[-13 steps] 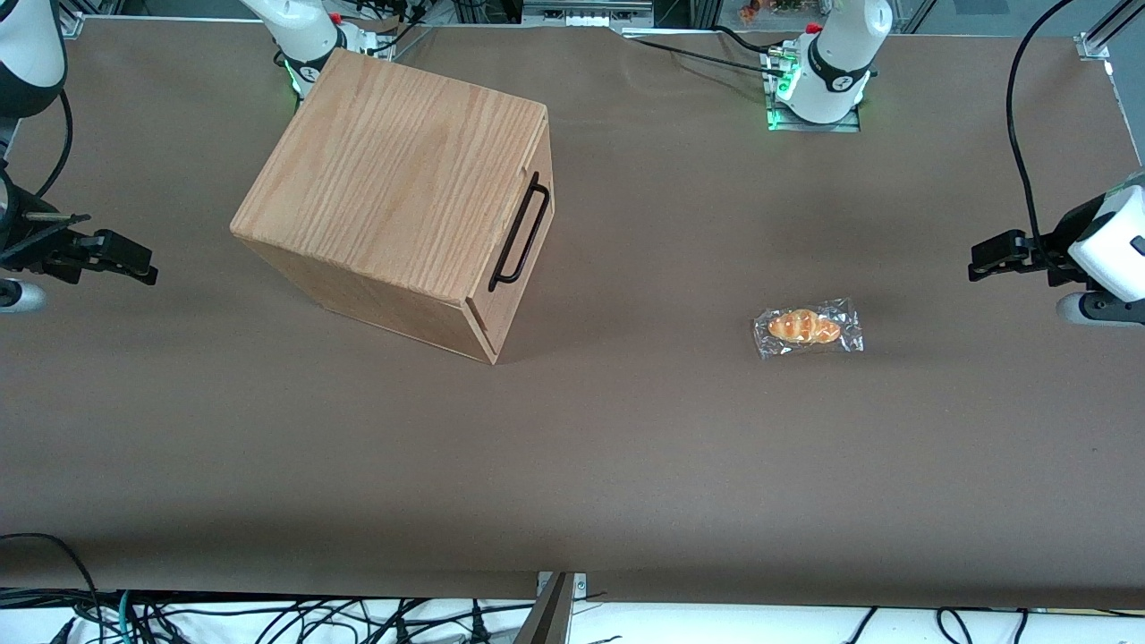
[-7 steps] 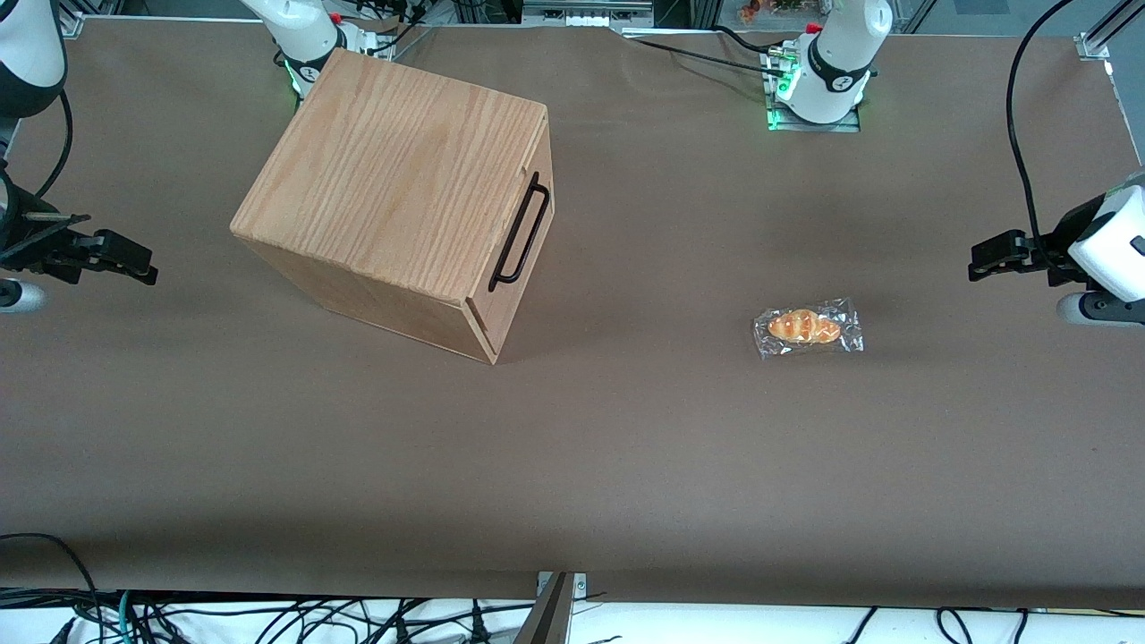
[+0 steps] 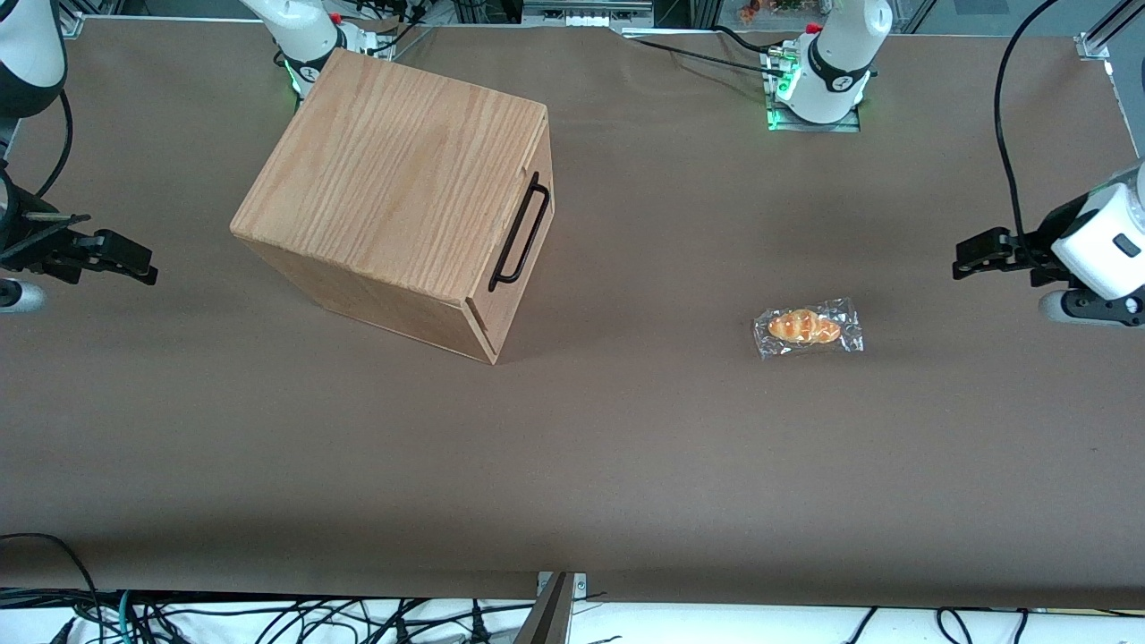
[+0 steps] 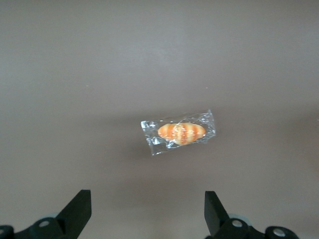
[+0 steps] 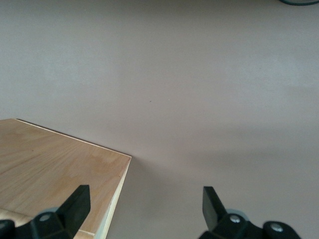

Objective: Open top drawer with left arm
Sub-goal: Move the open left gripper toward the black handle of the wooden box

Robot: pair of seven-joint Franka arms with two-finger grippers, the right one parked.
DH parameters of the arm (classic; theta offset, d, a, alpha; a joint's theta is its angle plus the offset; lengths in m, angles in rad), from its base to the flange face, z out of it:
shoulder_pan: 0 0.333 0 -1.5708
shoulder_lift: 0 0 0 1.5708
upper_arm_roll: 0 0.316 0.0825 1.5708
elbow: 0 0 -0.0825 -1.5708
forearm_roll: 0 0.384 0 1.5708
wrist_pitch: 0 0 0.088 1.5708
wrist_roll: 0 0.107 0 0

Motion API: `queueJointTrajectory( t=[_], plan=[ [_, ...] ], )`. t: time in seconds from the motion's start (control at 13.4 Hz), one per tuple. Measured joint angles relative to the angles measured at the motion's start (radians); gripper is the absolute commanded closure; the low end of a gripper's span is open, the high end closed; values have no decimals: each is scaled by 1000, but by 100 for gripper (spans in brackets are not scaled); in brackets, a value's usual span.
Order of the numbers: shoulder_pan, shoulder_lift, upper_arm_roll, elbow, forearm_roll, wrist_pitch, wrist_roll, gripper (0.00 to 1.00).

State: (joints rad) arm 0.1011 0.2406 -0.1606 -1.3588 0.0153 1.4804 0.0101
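Pincer (image 3: 968,255) of the left arm (image 3: 1096,255), fingers spread wide and empty, has just edged toward the wrapped bread; the top drawer (image 3: 517,234) remains shut, well apart, so the approach has barely begun.

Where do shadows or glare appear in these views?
Front view: the cabinet casts a soft shadow toward the wrapped bread; the open end effector hangs at the working arm's end. Left wrist view: the wrapper glints, with a faint shadow around it.
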Motion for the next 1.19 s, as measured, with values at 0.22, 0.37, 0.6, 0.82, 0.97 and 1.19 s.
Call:
queueJointTrajectory(
  t=[0.22,0.37,0.6,0.82,0.97,1.19],
  plan=[
    [-24,2,-24,-1,-2,-1,-6,0],
    [-55,6,-34,-3,-2,-1,-40,0],
    [-111,12,-41,-3,-30,-2,-92,0],
    [-157,21,-43,-4,-109,-2,-161,0],
    [-196,32,-45,-4,-119,-2,-206,0],
    [-264,46,-49,-4,-125,-1,-282,0]
  ],
)
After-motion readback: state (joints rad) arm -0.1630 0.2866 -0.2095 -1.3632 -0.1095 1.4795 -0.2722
